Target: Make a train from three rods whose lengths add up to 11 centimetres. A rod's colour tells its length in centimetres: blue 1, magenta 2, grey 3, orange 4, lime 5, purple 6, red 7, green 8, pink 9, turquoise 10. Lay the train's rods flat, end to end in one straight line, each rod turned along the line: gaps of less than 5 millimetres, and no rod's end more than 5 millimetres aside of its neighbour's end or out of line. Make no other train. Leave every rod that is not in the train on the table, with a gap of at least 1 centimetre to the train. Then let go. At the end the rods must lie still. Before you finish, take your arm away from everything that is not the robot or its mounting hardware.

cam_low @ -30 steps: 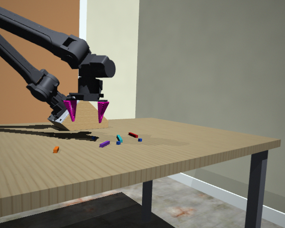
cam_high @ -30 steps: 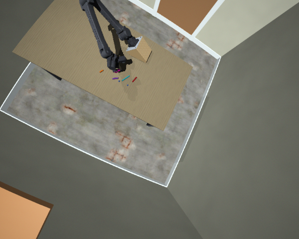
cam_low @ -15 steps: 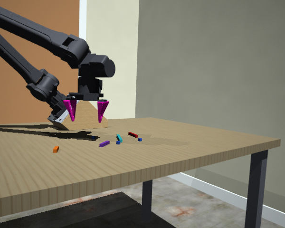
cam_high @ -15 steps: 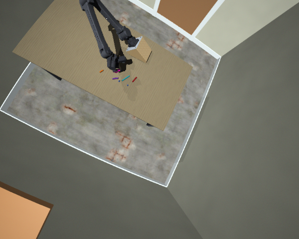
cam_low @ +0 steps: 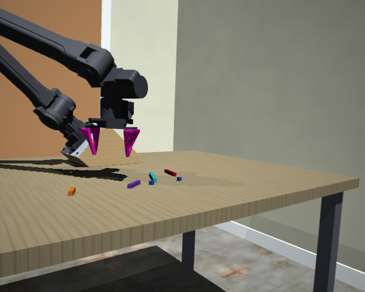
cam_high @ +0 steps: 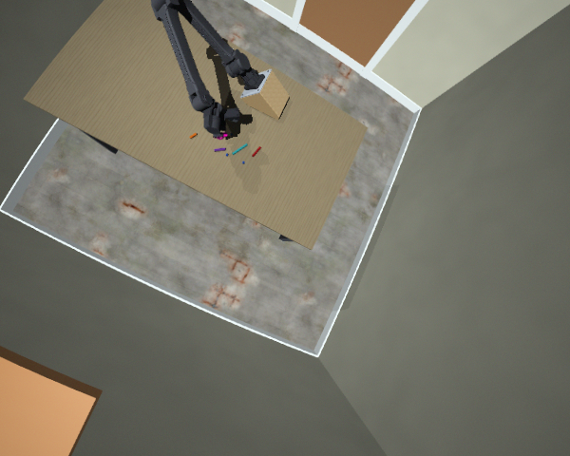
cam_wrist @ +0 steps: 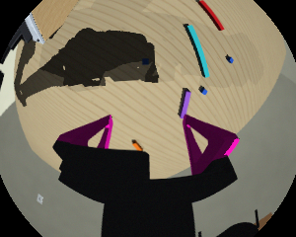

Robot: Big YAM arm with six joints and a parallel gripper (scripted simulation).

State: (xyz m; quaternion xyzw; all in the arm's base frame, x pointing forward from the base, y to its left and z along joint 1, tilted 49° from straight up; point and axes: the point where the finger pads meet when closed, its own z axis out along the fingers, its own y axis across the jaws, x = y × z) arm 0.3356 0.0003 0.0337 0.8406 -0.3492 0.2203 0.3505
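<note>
The jaws (cam_low: 111, 142) hang spread wide and empty above the desk (cam_low: 207, 201); the rods lie scattered below, the purple rod (cam_low: 133, 184) nearest, turquoise (cam_low: 152, 176) and red (cam_low: 170, 172) further right.

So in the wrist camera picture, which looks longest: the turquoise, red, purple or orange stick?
Longest to shortest as seen there:
1. turquoise rod
2. red rod, though it lies farthest from the camera
3. purple rod
4. orange rod, partly hidden by the claw
</note>
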